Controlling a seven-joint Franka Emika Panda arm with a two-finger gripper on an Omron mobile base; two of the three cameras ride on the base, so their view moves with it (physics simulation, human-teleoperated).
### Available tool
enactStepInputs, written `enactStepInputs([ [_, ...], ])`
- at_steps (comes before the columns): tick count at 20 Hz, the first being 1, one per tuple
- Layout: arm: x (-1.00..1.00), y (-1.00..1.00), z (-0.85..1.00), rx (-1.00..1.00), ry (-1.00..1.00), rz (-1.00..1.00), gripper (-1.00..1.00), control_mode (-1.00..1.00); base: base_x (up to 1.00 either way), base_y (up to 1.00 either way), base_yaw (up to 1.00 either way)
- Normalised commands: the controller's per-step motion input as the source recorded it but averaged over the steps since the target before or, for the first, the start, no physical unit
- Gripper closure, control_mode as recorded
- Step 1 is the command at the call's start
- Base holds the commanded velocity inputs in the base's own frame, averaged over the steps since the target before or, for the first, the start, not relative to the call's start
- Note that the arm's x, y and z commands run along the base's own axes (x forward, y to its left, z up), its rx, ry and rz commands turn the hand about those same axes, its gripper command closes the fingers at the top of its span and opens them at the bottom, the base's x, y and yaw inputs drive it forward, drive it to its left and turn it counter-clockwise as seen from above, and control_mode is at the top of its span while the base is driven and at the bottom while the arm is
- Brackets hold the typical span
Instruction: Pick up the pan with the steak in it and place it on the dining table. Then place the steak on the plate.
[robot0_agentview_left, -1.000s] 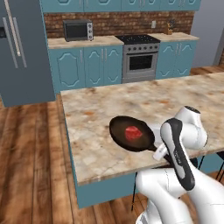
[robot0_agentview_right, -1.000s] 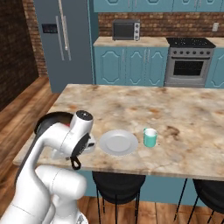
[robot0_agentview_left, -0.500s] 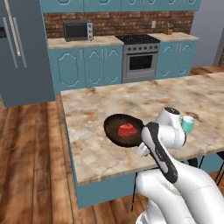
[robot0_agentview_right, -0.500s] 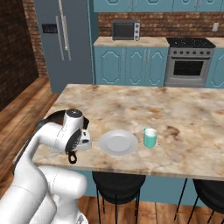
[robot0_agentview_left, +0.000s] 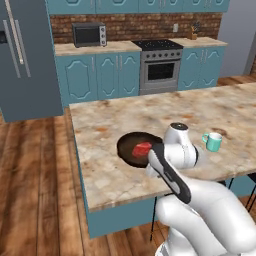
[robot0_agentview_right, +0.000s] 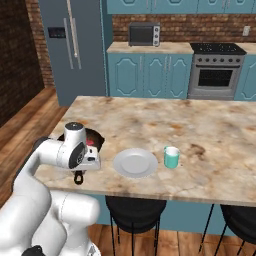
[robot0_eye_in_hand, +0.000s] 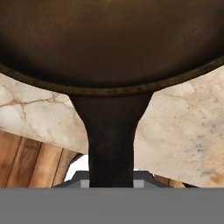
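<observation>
Tool (robot0_eye_in_hand: 111, 181) grips pan (robot0_agentview_left: 131, 148) handle (steak (robot0_agentview_left: 142, 149) inside).

The arm hides the near rim and handle of the pan (robot0_agentview_left: 131, 148) in the left base view, and most of the pan in the right base view, where a sliver of steak (robot0_agentview_right: 90, 142) shows. In the hand view the pan's bowl runs off the top and sides. The counter (robot0_agentview_left: 115, 180) is cut off at the right edge.
</observation>
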Motion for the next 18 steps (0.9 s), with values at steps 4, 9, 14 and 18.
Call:
enactStepInputs([
  [4, 0.18, 0.0, -0.57, -0.07, 0.1, 0.0, 1.0, -1.0, 0.0, 0.0, 0.0],
  [9, 0.16, 0.0, -0.67, -0.04, 0.1, -0.01, 1.0, -1.0, 0.0, 0.0, 0.0],
  [14, 0.15, -0.03, -0.67, -0.01, 0.07, -0.04, 1.0, -1.0, 0.0, 0.0, 0.0],
  [18, 0.01, -0.16, -0.51, 0.02, 0.0, -0.05, 1.0, -1.0, 0.0, 0.0, 0.0],
])
